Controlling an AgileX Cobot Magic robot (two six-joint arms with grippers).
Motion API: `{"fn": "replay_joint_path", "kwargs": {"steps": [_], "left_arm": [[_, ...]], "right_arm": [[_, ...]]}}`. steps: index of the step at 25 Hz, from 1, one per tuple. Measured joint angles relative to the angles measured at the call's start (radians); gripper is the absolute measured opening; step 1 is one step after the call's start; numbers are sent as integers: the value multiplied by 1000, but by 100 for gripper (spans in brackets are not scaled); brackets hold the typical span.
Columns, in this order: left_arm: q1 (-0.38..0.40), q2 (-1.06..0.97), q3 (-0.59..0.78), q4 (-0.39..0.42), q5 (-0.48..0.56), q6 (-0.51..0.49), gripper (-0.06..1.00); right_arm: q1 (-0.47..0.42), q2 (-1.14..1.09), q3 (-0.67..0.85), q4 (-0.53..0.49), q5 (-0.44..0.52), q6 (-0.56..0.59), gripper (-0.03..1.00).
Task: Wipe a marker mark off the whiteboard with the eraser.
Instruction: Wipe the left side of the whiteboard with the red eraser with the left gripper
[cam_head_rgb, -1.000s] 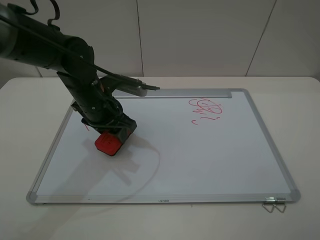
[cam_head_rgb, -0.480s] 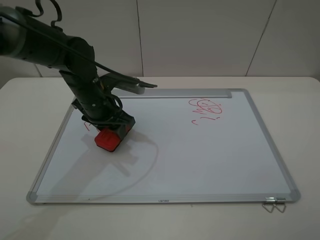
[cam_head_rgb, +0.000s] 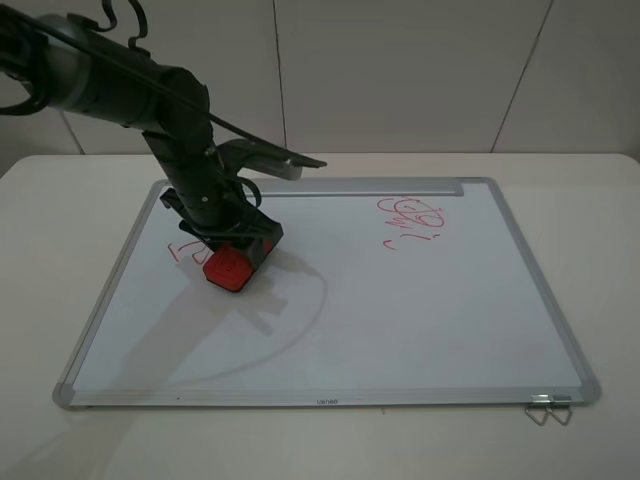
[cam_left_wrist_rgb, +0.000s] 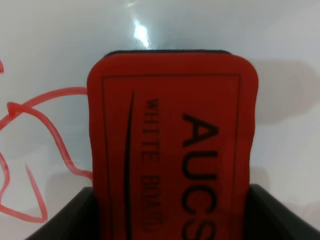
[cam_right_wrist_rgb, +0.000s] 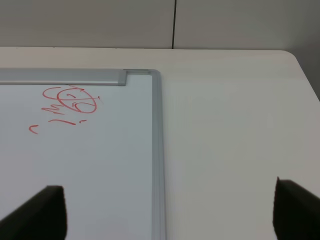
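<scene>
Whiteboard (cam_head_rgb: 400, 320) flat on white table (cam_head_rgb: 605, 215), pale panelled wall (cam_head_rgb: 400, 70) behind. Left gripper (cam_head_rgb: 243, 250): jaws clamped on eraser (cam_head_rgb: 228, 270), felt down on board's left rear area. Mark (cam_head_rgb: 185, 247) just beside eraser, strokes reaching its edge. Loopy scribble (cam_head_rgb: 410, 220) well apart, toward right rear corner. Right gripper (cam_right_wrist_rgb: 160, 215): jaws wide apart, raised well away from that corner.

left pincer (cam_head_rgb: 234, 258) angled down, clamped; right pincer (cam_right_wrist_rgb: 165, 214) spread wide.
</scene>
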Motion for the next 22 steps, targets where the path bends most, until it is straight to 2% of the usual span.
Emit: {"fn": "replay_joint_path", "kwargs": {"steps": [8,15,22], "left_arm": [[0,41,-2,27,9,-4,56],[8,41,-5,103,9,-42,56],[136,41,-5,108,19,-42,56]], "right_arm": [[0,0,0,0,0,0,71],[0,0,0,0,0,0,71],[0,0,0,0,0,0,71]]}}
